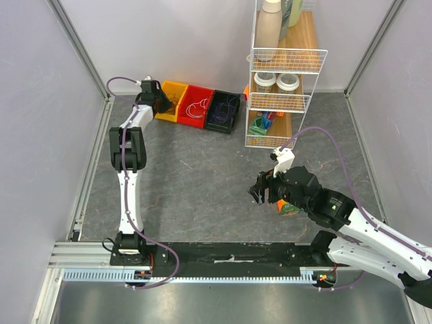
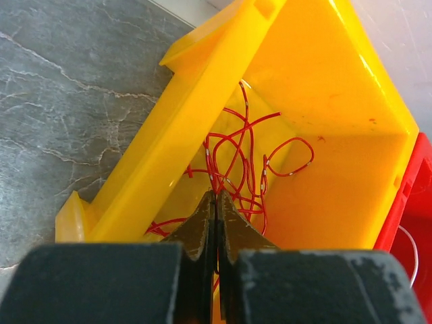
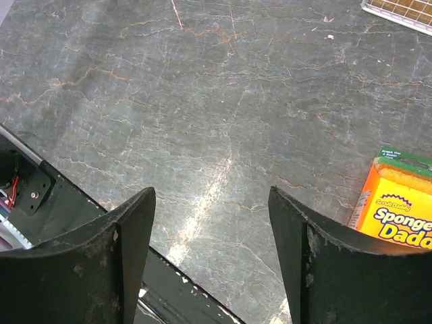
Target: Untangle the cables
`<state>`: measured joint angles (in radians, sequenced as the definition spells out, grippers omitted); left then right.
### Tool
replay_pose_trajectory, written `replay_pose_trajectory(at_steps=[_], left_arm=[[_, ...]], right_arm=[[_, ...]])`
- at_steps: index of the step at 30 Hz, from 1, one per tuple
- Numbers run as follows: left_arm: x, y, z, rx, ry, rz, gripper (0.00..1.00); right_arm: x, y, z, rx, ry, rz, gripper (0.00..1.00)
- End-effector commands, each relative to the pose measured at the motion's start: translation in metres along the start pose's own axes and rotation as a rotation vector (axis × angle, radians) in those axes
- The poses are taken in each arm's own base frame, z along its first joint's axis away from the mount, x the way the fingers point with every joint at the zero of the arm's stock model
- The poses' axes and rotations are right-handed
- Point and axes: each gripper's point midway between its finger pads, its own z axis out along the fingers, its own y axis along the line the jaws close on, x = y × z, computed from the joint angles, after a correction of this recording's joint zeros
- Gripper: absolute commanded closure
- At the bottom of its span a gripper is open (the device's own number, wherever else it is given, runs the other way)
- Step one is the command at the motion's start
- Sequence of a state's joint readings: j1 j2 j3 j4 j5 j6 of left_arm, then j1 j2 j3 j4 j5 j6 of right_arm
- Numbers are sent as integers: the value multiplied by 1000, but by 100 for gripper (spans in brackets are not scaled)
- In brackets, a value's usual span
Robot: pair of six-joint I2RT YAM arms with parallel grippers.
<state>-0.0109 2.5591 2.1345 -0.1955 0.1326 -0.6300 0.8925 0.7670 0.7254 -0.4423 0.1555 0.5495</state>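
Here, the yellow bin point(image 1: 173, 90) serves as the reference point; it stands on the grey marbled table point(image 1: 196, 175) at the far left.

Left claw point(image 2: 216, 196): lowered into the yellow bin, its two dark fingers point(image 2: 197, 226) pressed together. The tips meet inside the tangle of red cables point(image 2: 236, 155), and a strand looks pinched between them. The red cables lie looped on the floor of the yellow bin, against its near wall.

Just right of the yellow bin, and touching it, is a red bin point(image 1: 190, 96) holding white cables point(image 1: 197, 108). One place further right, a black bin point(image 1: 217, 101) holds dark blue cables point(image 1: 224, 112). All three bins stand in a row.

Right claw point(image 3: 212, 196): well away from the yellow bin, toward the near right of the table. Its fingers point(image 3: 135, 223) are spread wide apart with only bare table between them, so it grips nothing.

Beside the right claw, on the side away from the yellow bin, lies an orange sponge pack point(image 3: 398, 209) with a green strip along its top edge. The large dark blue lettering reads "Sponge" over "Dado", the second word cut off by the picture's edge. A smaller line above it is too small to read with confidence.

Far to the right of the yellow bin, beyond the black bin, stands a white wire rack point(image 1: 283, 81) carrying bottles and jars. Their labels cannot be read.
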Motion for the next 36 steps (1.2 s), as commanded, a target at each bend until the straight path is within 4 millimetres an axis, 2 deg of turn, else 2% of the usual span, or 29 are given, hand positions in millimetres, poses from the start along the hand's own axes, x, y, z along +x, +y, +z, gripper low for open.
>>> replay_pose_trajectory(at_steps=[1,5,11,13,16,23,24,26,29,30,31,32,34,35,36], left_arm=[[-20,-16,-16,42,-9,45,98],[-35,-30,-25,83,-49,54,76],[-54,-53,-57,140,-99,92,61],[-59,-59,-68,148,-108,102,53],[-64,-63,-86,144,-118,91,48],[-65,-84,-147,212,-146,19,42],[-74,-70,-155,195,-168,-6,41],[-73,-73,-178,209,-187,-13,41],[-59,-72,-211,239,-209,-73,41],[-49,-74,-225,274,-201,-100,41],[-40,-82,-240,326,-202,-123,41],[-15,-76,-245,348,-155,-144,41],[7,-86,-278,441,-143,-142,40],[32,-93,-290,484,-108,-127,40],[44,-97,-307,528,-106,-111,39]], right_arm=[[-15,7,-2,-24,-45,15,25],[-13,7,-1,-24,-38,14,25],[-8,9,2,-38,-18,16,25],[-6,11,3,-46,-7,20,25],[-3,11,2,-49,6,20,25],[-6,-2,0,26,9,-10,24],[-6,-4,-1,38,15,-15,24],[-9,-6,-4,54,18,-27,24],[-12,-9,-7,70,6,-25,24],[-12,-11,-8,77,-1,-23,23],[-13,-12,-9,80,-9,-19,23],[-12,-13,-10,84,-9,-18,23],[-12,-15,-11,94,-14,-15,23],[-11,-17,-12,103,-12,-13,23],[-9,-19,-12,114,-7,-14,23]])
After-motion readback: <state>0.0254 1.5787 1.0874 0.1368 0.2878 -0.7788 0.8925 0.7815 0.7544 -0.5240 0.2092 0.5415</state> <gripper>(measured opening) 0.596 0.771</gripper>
